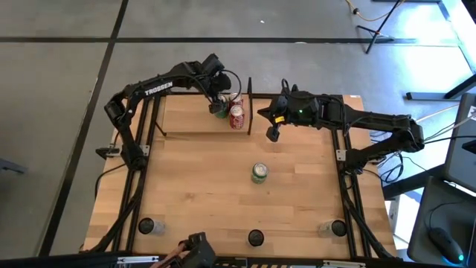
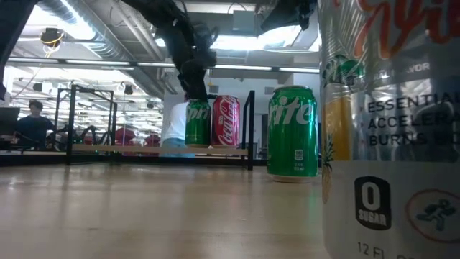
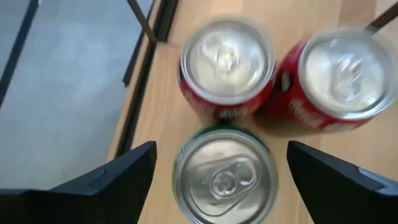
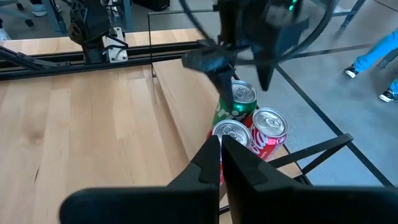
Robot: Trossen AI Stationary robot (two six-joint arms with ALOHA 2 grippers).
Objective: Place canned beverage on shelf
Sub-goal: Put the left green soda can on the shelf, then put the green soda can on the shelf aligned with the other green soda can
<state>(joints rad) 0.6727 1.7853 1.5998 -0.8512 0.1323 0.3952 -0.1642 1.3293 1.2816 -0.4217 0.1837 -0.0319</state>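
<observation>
On the shelf [image 1: 195, 117] I see my left hand [image 1: 220, 106] spread around the green can [image 3: 224, 175], beside two red cans [image 3: 227, 70]. My right hand [image 1: 273, 134], pressed together, hovers nearby.

Grey floor [image 1: 59, 89]; bright ceiling lights [image 2: 237, 43]

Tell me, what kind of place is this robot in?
Probably a big robot lab or workshop. Pipes and ducts run along an open ceiling, a person sits at a desk far behind the table, and more black metal frames stand back there.
</observation>
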